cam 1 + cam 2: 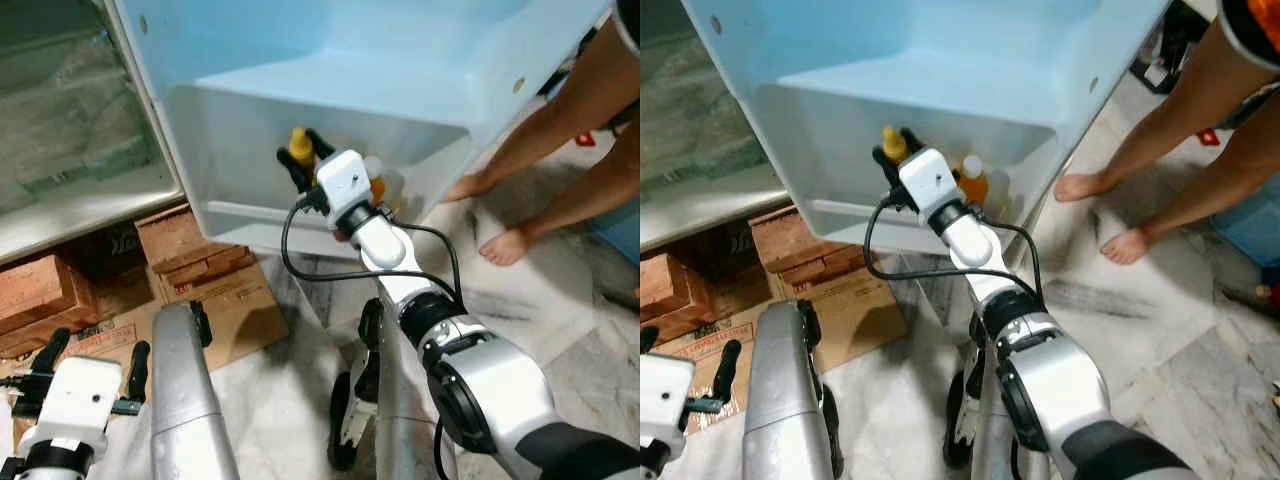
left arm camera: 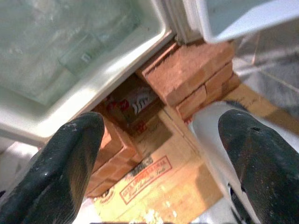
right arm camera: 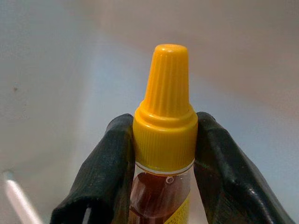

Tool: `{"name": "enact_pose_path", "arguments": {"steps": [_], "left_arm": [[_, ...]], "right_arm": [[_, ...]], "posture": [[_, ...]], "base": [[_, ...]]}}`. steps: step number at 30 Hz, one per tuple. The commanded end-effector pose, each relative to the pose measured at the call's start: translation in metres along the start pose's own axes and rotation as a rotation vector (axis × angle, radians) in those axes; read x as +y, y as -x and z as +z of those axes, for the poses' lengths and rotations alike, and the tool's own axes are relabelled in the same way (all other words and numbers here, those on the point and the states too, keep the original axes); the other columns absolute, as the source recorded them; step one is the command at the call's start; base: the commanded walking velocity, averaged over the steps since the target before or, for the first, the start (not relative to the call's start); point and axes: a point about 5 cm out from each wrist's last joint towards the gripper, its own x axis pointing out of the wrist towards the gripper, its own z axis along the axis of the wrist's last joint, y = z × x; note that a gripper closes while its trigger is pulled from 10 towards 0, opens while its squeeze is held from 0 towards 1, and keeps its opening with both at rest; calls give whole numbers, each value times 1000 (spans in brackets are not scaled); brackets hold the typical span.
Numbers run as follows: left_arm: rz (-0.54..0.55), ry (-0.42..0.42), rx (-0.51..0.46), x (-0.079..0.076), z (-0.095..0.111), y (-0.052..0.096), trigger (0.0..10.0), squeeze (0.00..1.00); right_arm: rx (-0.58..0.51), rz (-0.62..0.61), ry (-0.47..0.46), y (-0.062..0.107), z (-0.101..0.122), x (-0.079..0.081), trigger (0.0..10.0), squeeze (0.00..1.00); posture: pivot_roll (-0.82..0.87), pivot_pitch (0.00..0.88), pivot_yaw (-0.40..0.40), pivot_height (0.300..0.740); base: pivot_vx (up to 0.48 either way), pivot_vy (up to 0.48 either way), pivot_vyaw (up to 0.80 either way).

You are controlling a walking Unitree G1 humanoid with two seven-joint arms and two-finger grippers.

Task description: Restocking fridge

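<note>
The right claw (image 1: 303, 158) is reaching up into the bottom bin of the open fridge door (image 1: 400, 60), clamped on a sauce bottle (image 3: 164, 140) by its yellow cap (image 3: 165, 109). The two black fingers (image 3: 100, 172) pinch the cap from either side, which keeps the bottle upright and lets its body hang clear of the bin wall as it goes in. From where I stand the cap sits at about 10 o'clock from the white wrist block, well inside the door shelf (image 1: 330, 180), so I'd judge it is about to be set down there rather than carried further.

Just beside it, at 3 o'clock, an amber bottle with a white cap (image 1: 971, 180) already stands in the same bin. That neighbour is the thing most likely to be knocked, since the wrist and its black cable (image 1: 300, 260) crowd the same corner.

The left claw (image 1: 92, 362) hangs low at 8 o'clock, fingers apart and holding nothing, over flattened cardboard (image 1: 230, 310) on the floor. Red bricks (image 2: 196, 77) prop up the fridge cabinet (image 1: 70, 120), whose lower shelf looks bare. A person's bare legs and feet (image 1: 510, 240) stand at 3 o'clock on the marble floor (image 1: 560, 330), near the door's outer edge.
</note>
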Motion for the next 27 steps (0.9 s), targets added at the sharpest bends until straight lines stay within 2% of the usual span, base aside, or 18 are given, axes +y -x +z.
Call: {"name": "enact_pose_path", "arguments": {"steps": [1, 4, 5, 7, 10, 18, 22, 27], "left_arm": [[-23, -5, 17, 0, 0, 5, 10000, 0], [-33, -3, 25, 1, -1, 6, 10000, 0], [-32, 1, 31, 1, -1, 7, 10000, 0], [-30, 7, 39, 2, -1, 9, 10000, 0], [-44, 5, 38, 3, 0, 10, 10000, 0], [-50, 1, 39, 4, 0, 9, 10000, 0], [-52, 6, 44, 4, -1, 6, 10000, 0], [-61, 11, 42, 2, -2, -1, 10000, 0]], "right_arm": [[-30, 2, 52, -2, 5, -2, 10000, 0], [35, 4, 77, 6, -7, -2, 10000, 0], [88, -4, 68, 13, -16, -3, 10000, 0], [187, -45, 28, 26, -32, -4, 10000, 0], [332, -156, -81, 46, -55, -7, 10000, 0], [423, -259, -118, 60, -68, -6, 10000, 0], [483, -345, -99, 69, -74, -18, 10000, 0], [516, -397, -141, 78, -79, -29, 10000, 0]], "posture": [[364, 333, -126, 474], [371, 342, -121, 474], [379, 348, -120, 474], [381, 352, -120, 474], [389, 355, -116, 474], [389, 363, -111, 474], [378, 351, -112, 474], [366, 342, -110, 474]], "base": [[0, 0, 0], [0, 0, 0], [0, 0, 0], [0, 0, 0], [0, 0, 0], [0, 0, 0], [0, 0, 0], [0, 0, 0]]}}
